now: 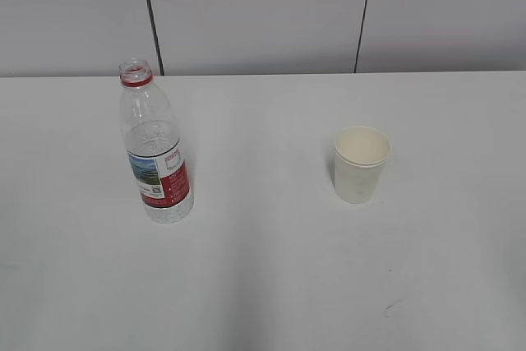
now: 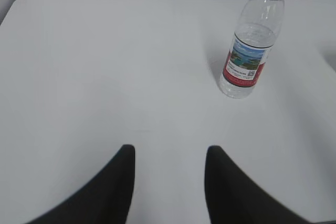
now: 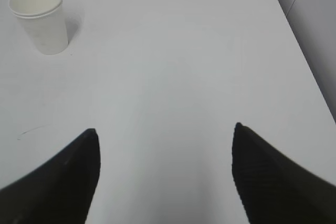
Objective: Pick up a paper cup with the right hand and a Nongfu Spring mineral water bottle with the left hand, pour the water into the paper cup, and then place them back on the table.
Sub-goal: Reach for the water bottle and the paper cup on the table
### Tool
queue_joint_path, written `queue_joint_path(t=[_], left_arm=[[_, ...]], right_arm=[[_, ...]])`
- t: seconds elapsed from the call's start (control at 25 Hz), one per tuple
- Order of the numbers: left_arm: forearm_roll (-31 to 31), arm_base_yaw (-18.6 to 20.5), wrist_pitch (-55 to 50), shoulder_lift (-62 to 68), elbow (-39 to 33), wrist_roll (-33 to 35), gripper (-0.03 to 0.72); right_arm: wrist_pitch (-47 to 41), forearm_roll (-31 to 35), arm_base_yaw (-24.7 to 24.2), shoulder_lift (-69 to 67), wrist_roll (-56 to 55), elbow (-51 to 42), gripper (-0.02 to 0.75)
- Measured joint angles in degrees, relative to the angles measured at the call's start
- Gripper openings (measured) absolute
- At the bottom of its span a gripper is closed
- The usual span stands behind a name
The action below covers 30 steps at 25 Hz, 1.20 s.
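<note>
The Nongfu Spring bottle [image 1: 156, 154] stands upright and uncapped on the white table [image 1: 263, 277], left of centre. The paper cup [image 1: 361, 163] stands upright to its right, empty. Neither arm shows in the exterior view. In the left wrist view my left gripper [image 2: 169, 150] is open and empty, with the bottle [image 2: 251, 45] ahead of it to the upper right. In the right wrist view my right gripper [image 3: 166, 129] is wide open and empty, with the cup [image 3: 41, 19] far ahead at the upper left.
A small dark scuff mark [image 1: 391, 307] lies on the table near the front right; it also shows in the right wrist view [image 3: 31, 129]. The table's right edge [image 3: 302, 51] runs past the right gripper. A grey panelled wall [image 1: 263, 14] stands behind the table.
</note>
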State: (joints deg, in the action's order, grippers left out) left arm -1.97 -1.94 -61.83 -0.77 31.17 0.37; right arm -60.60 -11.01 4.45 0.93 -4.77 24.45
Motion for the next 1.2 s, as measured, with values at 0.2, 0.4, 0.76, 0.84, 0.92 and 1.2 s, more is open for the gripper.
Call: queue_joint_path(t=[0.2,0.4,0.76,0.84,0.92,1.2], left_arm=[[0.0,0.0,0.0,0.0,0.0,0.0,0.276],[0.0,0.0,0.0,0.0,0.0,0.0,0.276],[0.0,0.0,0.0,0.0,0.0,0.0,0.276],[0.0,0.0,0.0,0.0,0.0,0.0,0.276],[0.0,0.0,0.0,0.06,0.0,0.0,0.276],[-2.88,0.0,0.41,0.48,0.0,0.0,0.276]], right_arm=[[0.0,0.0,0.0,0.0,0.0,0.0,0.577],[0.0,0.0,0.0,0.0,0.0,0.0,0.577],[5.06,-0.13,0.0,0.0,0.0,0.92,0.577],[11.24,-0.13,0.0,0.0,0.0,1.39,0.577],[16.53,-0.13,0.0,0.0,0.0,1.63,0.577],[33.16,-0.03,0.0,-14.57,-0.13,1.77,0.577]])
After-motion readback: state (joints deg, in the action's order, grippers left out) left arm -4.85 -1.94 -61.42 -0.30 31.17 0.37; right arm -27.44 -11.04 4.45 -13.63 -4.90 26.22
